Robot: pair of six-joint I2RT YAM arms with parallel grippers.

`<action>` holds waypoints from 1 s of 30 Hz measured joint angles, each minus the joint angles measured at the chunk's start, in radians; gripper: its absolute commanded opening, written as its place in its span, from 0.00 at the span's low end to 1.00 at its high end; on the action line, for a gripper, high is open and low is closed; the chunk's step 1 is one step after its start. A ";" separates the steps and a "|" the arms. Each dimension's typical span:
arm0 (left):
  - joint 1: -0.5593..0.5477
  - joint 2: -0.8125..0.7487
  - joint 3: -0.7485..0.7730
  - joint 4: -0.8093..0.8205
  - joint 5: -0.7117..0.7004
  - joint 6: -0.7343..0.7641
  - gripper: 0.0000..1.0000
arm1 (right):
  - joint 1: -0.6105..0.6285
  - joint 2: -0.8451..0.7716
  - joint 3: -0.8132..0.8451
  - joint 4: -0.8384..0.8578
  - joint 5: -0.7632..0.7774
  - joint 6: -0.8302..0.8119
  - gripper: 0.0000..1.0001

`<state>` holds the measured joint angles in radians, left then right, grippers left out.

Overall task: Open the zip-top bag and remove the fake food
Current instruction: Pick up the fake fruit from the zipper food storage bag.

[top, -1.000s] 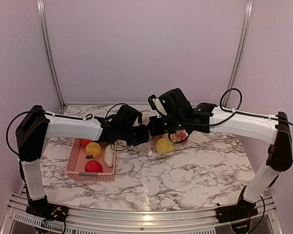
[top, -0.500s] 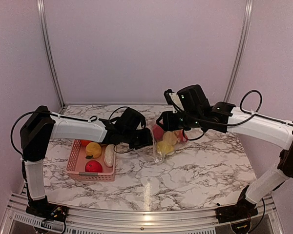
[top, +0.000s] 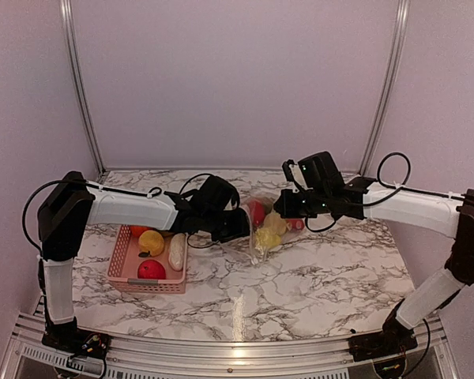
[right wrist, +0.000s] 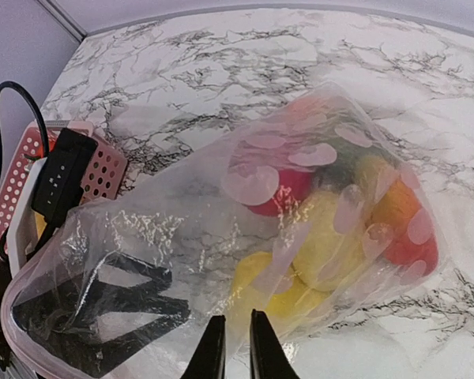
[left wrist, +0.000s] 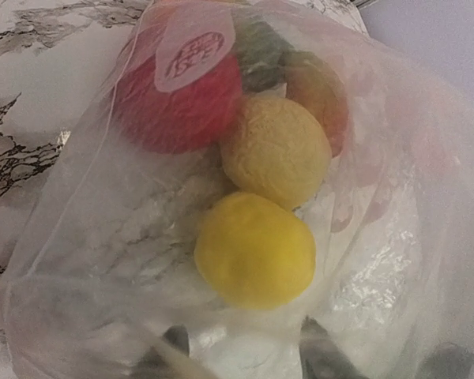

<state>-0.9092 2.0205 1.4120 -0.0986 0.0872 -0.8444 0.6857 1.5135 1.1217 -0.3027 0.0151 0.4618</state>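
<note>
The clear zip-top bag [top: 257, 246] lies on the marble between my arms, with fake food inside it: a red piece [left wrist: 178, 106], a bumpy yellow one [left wrist: 276, 150], a smooth yellow one [left wrist: 254, 249] and an orange one [left wrist: 322, 93]. My left gripper [top: 235, 227] reaches into the bag's mouth, jaws open, its fingertips [left wrist: 325, 351] blurred behind film just short of the smooth yellow piece. My right gripper [right wrist: 235, 320] hovers above the bag, jaws almost together with nothing in the slit. In the top view it [top: 286, 207] is at the bag's right side.
A pink perforated basket [top: 120, 257] stands left of the bag, holding a yellow piece [top: 151, 242], a whitish one [top: 176, 251] and a red one [top: 151, 269]. Its corner [right wrist: 103, 170] shows beside the left arm's wrist. Walls close off the back and sides.
The right arm has pulled back to the right and dropped lower; its jaws opened, then narrowed again. The left gripper pushed right, deeper into the bag, and spread wider.
</note>
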 measured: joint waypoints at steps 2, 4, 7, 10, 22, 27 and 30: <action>-0.002 0.003 0.001 -0.005 0.001 0.003 0.50 | -0.003 0.022 -0.007 0.022 -0.011 0.002 0.08; -0.003 0.006 0.002 -0.010 0.002 0.005 0.50 | -0.007 0.051 -0.016 0.042 -0.019 0.006 0.07; -0.003 0.012 0.007 -0.015 0.003 0.011 0.50 | -0.012 0.088 -0.031 0.063 -0.028 0.011 0.06; -0.003 0.012 0.012 -0.015 0.003 0.017 0.50 | -0.014 0.119 -0.041 0.075 -0.030 0.015 0.06; -0.005 0.012 0.018 -0.016 0.010 0.023 0.51 | -0.017 0.202 -0.068 0.132 0.005 0.025 0.04; -0.007 0.019 0.035 -0.021 0.009 0.028 0.53 | -0.017 0.215 -0.074 0.142 0.024 0.026 0.05; -0.007 0.034 0.055 -0.034 0.009 0.038 0.55 | -0.017 0.224 -0.074 0.151 0.025 0.026 0.06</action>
<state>-0.9165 2.0541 1.4670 -0.1329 0.0963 -0.8062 0.6689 1.7378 1.0481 -0.1513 0.0402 0.4873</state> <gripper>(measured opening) 0.533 0.049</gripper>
